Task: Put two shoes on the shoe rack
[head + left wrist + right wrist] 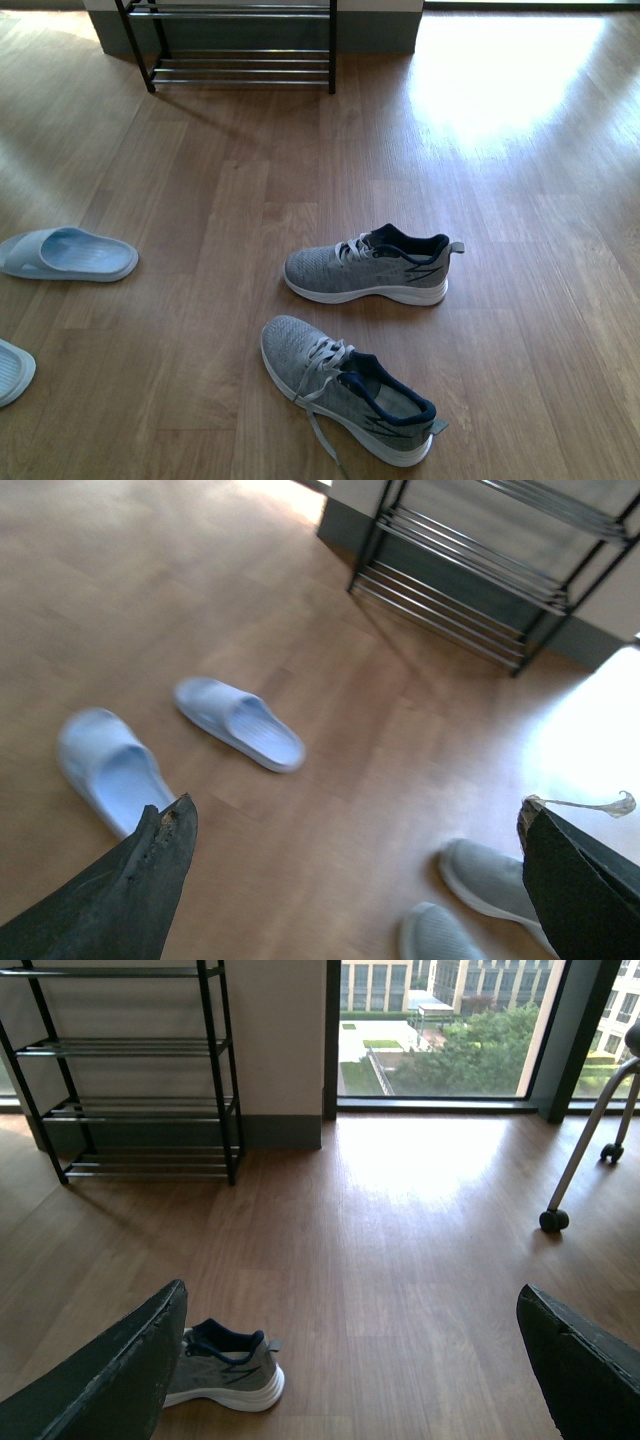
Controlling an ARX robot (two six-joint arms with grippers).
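The left gripper (pixel 355 810) and right gripper (pixel 350 1295) have jaws wide open, holding nothing. The grey knit sneakers with white soles (pixel 365 268) lie down in front of the jaws. The black shoe rack with shiny rods (pixel 240 70) is far ahead. The sneakers look light and soft, so pinch the heel collar.

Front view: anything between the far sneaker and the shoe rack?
Nothing. Bare wood floor separates the far sneaker and the shoe rack in the front view; right wrist view agrees.
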